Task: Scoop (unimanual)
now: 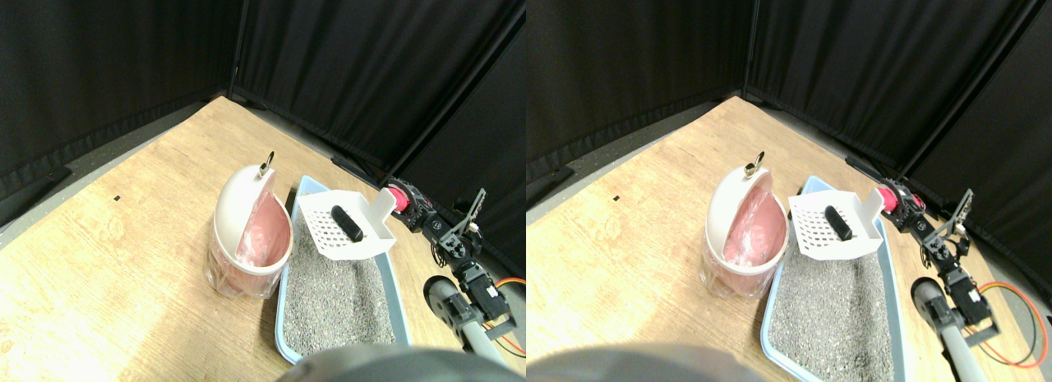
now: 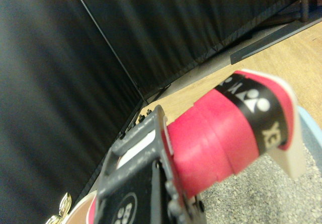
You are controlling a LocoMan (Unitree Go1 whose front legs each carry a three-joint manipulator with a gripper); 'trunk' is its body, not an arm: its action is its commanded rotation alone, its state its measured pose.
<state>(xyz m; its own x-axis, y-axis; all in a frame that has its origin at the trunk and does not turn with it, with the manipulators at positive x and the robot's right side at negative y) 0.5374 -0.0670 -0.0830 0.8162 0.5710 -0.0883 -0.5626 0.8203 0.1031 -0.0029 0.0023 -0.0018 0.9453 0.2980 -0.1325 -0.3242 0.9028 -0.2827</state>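
A white slotted scoop (image 1: 329,232) hangs level above the far end of the litter tray (image 1: 306,187), with a black oblong lump (image 1: 347,223) lying in it. Its red-wrapped handle (image 1: 400,199) runs back into my right gripper (image 1: 413,209), which is shut on it. In the wrist view the same red handle (image 2: 216,138) with its black band fills the middle beside the dark jaw frame, above grey litter (image 2: 261,199). Just left of the scoop stands a white bin with a pink liner (image 1: 261,234), its swing lid (image 1: 236,203) tipped open.
Grey litter (image 1: 337,300) fills the light-blue tray. A gold clip (image 1: 266,163) sits on top of the bin lid. Black curtains (image 1: 345,62) close off the back and right. Orange cable (image 1: 514,283) trails by the arm at the lower right. Wooden floor (image 1: 123,234) spreads left.
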